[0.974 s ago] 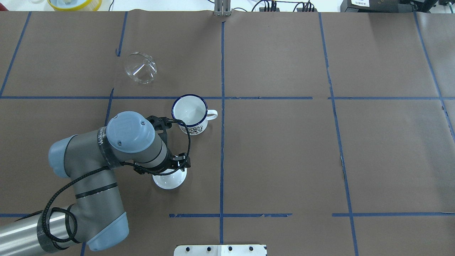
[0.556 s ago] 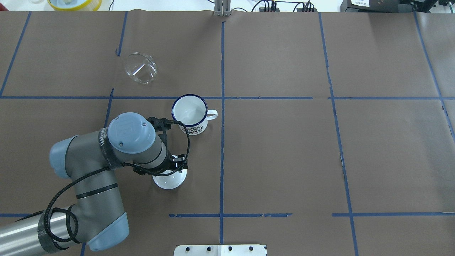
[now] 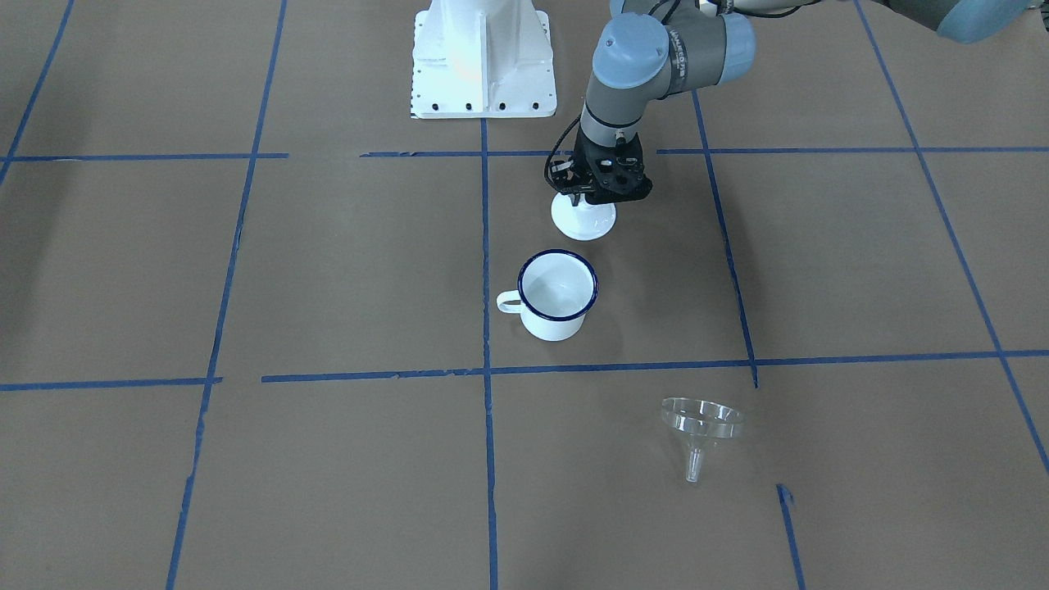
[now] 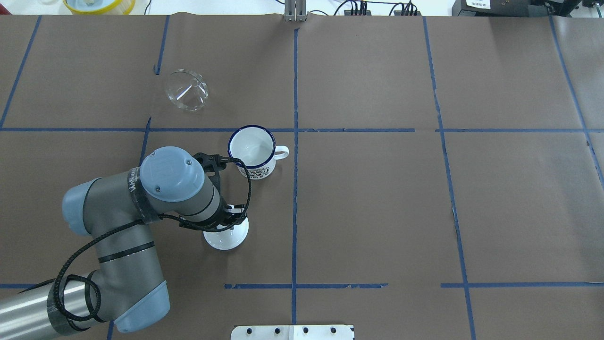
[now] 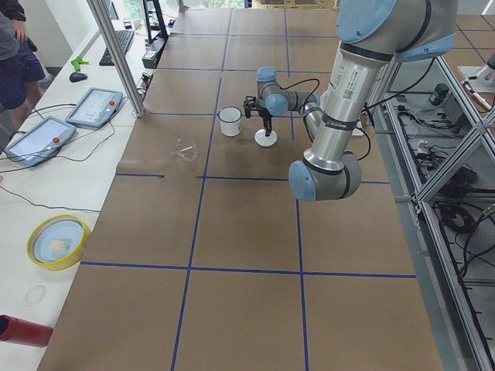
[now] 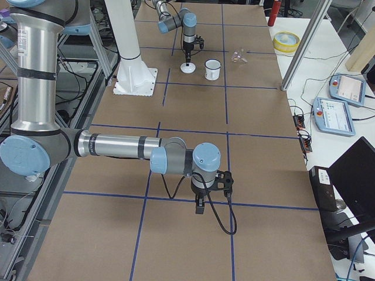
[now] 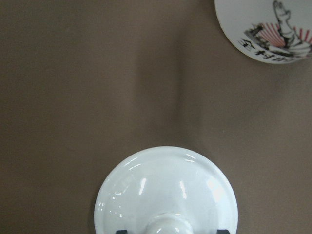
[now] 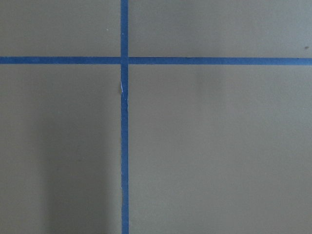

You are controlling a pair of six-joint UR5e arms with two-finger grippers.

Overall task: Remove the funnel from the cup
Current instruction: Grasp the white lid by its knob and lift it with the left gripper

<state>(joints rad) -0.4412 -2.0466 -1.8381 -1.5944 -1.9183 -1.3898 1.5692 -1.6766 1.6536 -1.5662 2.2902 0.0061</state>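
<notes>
While funnel [image 4: 187, 89] lies sideways, cup [image 4: 251, 150] stands apart

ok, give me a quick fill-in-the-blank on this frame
The small transparent funnel lies on its ___.
The white enamel cup with the dark blue rim holds ___.
The white round knobbed lid lies under the ___ gripper.
Missing: side; nothing; left.

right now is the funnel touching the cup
Apart. The front-facing view shows the funnel sitting clear of the cup, with a blue tape line between them.
</notes>
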